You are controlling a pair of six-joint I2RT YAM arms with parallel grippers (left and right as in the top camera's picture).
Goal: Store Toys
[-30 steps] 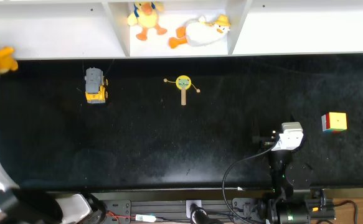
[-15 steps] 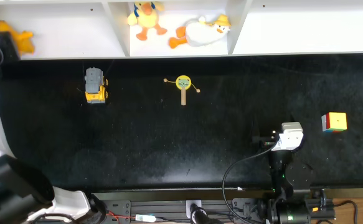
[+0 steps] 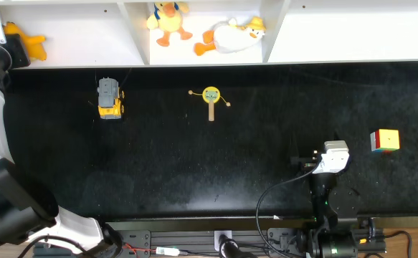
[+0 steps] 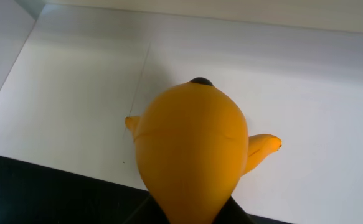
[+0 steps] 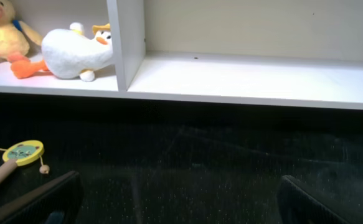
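My left gripper (image 3: 9,44) is shut on an orange plush toy (image 3: 28,39) and holds it over the floor of the left shelf compartment (image 3: 72,39). In the left wrist view the orange plush toy (image 4: 193,149) hangs above the white shelf floor (image 4: 318,93), with my left gripper (image 4: 190,214) below it. A yellow duck plush (image 3: 167,20) and a white goose plush (image 3: 230,36) lie in the middle compartment. My right gripper (image 3: 330,154) rests open near the mat's front right, its fingers (image 5: 50,196) spread wide with nothing between them.
On the black mat (image 3: 194,165) lie a yellow and grey toy truck (image 3: 110,98), a small rattle drum (image 3: 211,97) and a colourful cube (image 3: 384,140). The right shelf compartment (image 5: 256,74) is bare. White dividers (image 5: 126,43) separate the compartments.
My left arm has carried the orange plush toy rightward from the view's left edge into the left shelf compartment. The right arm has not moved.
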